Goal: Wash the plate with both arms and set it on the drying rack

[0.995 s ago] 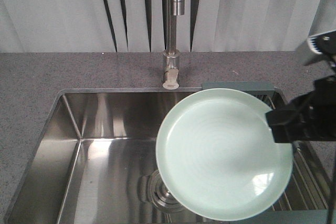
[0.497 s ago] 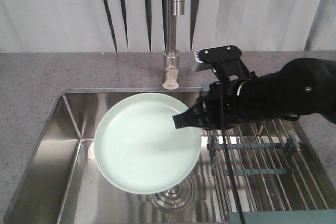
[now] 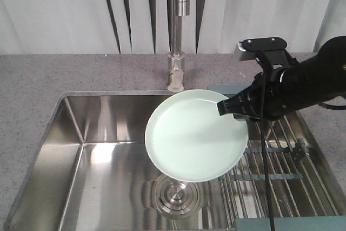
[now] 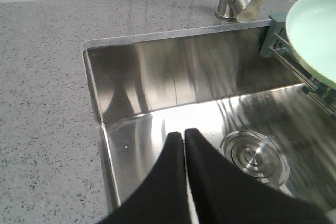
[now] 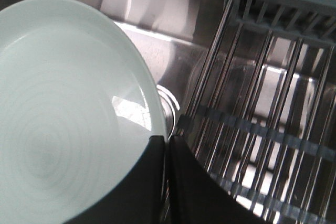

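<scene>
The pale mint-green plate [image 3: 195, 135] hangs tilted over the sink, between the drain and the rack. My right gripper [image 3: 226, 107] is shut on the plate's right rim, and the black right arm [image 3: 303, 87] reaches in from the right. In the right wrist view the plate [image 5: 63, 108] fills the left side, its rim pinched where the right gripper [image 5: 167, 139] closes. The drying rack [image 3: 270, 160] of steel rods lies across the sink's right part, also the drying rack [image 5: 262, 119] under the wrist. My left gripper [image 4: 184, 132] is shut and empty, above the sink floor; the plate [image 4: 315, 30] shows at the top right.
The steel sink [image 3: 102, 150] has a round drain [image 3: 174, 196] in its floor. A tall faucet [image 3: 177, 31] stands on the grey speckled countertop [image 3: 48, 74] behind the sink. Pale vertical blinds [image 3: 65, 9] cover the back.
The plate swung from the right over the rack to the sink's left half, and now has come back right to the sink's middle. The right arm moved with it.
</scene>
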Robot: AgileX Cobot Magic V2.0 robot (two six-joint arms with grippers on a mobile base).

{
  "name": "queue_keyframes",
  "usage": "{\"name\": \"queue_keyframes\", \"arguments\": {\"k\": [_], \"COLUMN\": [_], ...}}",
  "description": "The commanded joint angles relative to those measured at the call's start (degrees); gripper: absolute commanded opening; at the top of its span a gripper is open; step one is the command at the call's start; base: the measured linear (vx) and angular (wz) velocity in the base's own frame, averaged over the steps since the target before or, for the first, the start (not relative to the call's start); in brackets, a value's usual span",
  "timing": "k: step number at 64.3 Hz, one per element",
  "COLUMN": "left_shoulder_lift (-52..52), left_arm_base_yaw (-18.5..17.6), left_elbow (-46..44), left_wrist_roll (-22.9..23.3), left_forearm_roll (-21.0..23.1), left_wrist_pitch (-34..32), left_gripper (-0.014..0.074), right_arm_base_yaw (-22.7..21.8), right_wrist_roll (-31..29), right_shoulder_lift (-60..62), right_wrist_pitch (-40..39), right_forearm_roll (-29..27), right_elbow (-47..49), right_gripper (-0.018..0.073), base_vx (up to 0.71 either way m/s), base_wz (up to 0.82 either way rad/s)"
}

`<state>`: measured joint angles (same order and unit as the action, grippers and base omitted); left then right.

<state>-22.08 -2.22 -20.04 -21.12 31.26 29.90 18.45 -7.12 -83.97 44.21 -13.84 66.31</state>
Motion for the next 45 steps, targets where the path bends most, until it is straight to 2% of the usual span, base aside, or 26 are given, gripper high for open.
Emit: {"name": "queue_keyframes", "arguments": {"k": [1, 10, 17, 23, 30, 34, 39, 45], "left_shoulder_lift": [-0.4, -0.4, -0.4, -0.4, -0.4, -0.4, -0.4, -0.4], "left_arm_base_yaw": [-0.1, -0.1, -0.1, -0.1, -0.1, -0.1, -0.1, -0.1], "left_elbow": [-1.4, -1.4, -1.4, -1.4, -1.4, -1.4, -1.4, -1.4], "left_wrist_roll": [0.1, 0.1, 0.1, 0.1, 0.1, 0.1, 0.1, 0.1], "left_forearm_roll": [1.6, 1.6, 1.6, 1.6, 1.6, 1.6, 1.6, 1.6], "left_wrist_pitch": [-3.4, -3.3, -3.3, -3.3, -3.3, -3.3, -3.3, -3.3], "left_gripper": [-0.0006, -0.0006, -0.0006, -0.0006, -0.0006, -0.0006, -0.0006, -0.0006], "right_arm_base_yaw": [2.1, 8.8, 12.8, 13.1, 11.5, 9.4, 6.4, 1.8], "right_wrist_roll": [0.4, 5.0, 8.2, 9.7, 8.9, 7.8, 7.1, 7.1], "right_shoulder_lift": [4.9, 5.5, 2.9, -0.2, -2.9, -3.5, -3.3, -2.1], "right_wrist_pitch": [2.2, 0.0, -9.1, -18.4, -23.7, -24.0, -22.7, -17.1], "right_forearm_roll": [-0.6, -1.9, -1.9, -2.7, -2.1, -0.8, 1.4, 3.0], "right_elbow": [1.8, 1.8, 1.8, 1.8, 2.1, 2.1, 2.1, 2.0], "right_gripper": [-0.0001, -0.0001, -0.0001, -0.0001, -0.0001, -0.0001, -0.0001, -0.0001], "base_vx": [0.0, 0.0, 0.0, 0.0, 0.0, 0.0, 0.0, 0.0], "base_wz": [0.0, 0.0, 0.0, 0.0, 0.0, 0.0, 0.0, 0.0]}}
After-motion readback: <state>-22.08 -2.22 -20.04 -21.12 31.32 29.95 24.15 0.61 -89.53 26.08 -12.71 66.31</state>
